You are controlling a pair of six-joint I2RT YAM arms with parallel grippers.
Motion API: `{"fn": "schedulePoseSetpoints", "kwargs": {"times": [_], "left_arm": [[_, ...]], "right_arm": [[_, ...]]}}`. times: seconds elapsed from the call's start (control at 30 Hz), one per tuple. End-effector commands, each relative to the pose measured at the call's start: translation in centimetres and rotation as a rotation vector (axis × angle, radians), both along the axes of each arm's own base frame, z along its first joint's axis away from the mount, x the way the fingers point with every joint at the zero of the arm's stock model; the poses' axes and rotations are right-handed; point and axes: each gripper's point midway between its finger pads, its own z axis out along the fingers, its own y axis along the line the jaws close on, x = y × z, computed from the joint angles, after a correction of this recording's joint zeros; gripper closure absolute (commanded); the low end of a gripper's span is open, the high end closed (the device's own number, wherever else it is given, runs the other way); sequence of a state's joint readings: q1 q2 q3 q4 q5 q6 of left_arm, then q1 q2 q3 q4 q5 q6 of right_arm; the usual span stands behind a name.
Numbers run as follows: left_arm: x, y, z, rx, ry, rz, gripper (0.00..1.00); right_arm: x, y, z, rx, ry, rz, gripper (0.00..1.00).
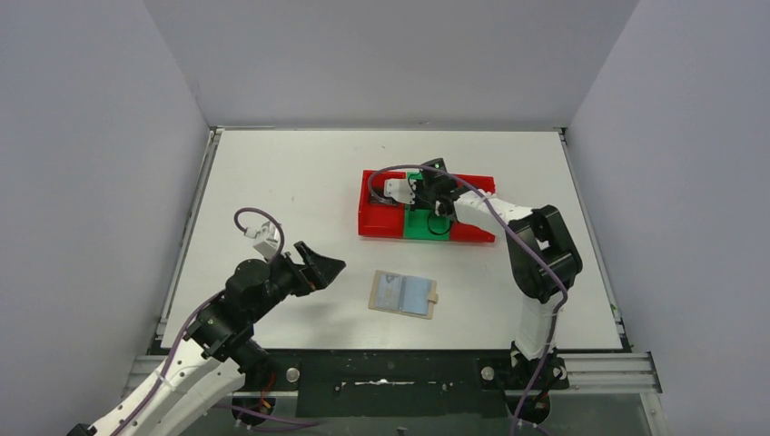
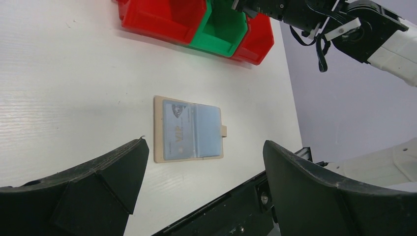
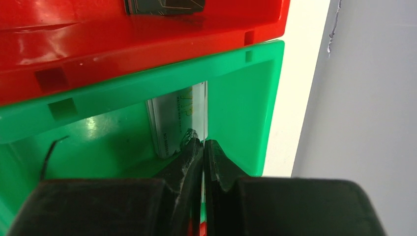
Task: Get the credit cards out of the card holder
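The tan card holder lies open on the table, its tab to the right. In the left wrist view it holds a blue-grey credit card lettered VIP in one panel. My left gripper is open and empty, left of the holder and apart from it; the holder lies beyond its wide-apart fingers. My right gripper is over the green tray, shut on a thin pale credit card seen edge-on. A pale lettered card face shows just left of it.
The green tray sits between red trays at mid table. A dark card lies in the red tray beyond the green one. The right arm reaches over the trays. Grey walls enclose the table.
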State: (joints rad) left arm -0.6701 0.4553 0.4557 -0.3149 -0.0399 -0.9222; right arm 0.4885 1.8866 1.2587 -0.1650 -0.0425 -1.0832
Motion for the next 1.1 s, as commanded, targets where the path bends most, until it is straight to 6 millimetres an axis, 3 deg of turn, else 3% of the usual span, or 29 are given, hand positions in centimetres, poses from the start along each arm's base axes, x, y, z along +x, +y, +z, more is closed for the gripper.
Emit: {"fn": "schedulePoseSetpoints", "kwargs": {"times": [0.0,0.2,0.27,0.53,0.73,0.87,1.07], "left_arm": [[0.5,0.2,3.0,-0.032,-0.074,0.015,0.11],[0.5,0.2,2.9,-0.027,-0.074,0.013,0.11],[0.5,0.2,2.9,-0.026,-0.072,0.013,0.11],[0.5,0.1,2.7,-0.026,-0.066,0.010,0.11],[0.6,-0.2,2.6,-0.025,-0.059,0.001,0.11],[0.5,-0.3,2.5,-0.025,-0.052,-0.006,0.11],[0.5,-0.6,2.5,-0.035,-0.051,-0.014,0.11]], "right_arm": [[2.0,0.5,1.2,-0.002,-0.096,0.053,1.00],[2.5,0.3,-0.1,-0.037,-0.090,0.066,1.00],[2.6,-0.1,-0.6,-0.044,-0.082,0.066,0.93],[2.0,-0.7,-1.7,-0.056,-0.036,0.067,0.90],[1.8,-0.9,-1.5,-0.044,0.004,0.076,0.76],[1.8,-0.9,-1.1,-0.029,0.016,0.069,0.57],[2.0,0.2,1.7,0.073,-0.007,0.055,0.52]]}}
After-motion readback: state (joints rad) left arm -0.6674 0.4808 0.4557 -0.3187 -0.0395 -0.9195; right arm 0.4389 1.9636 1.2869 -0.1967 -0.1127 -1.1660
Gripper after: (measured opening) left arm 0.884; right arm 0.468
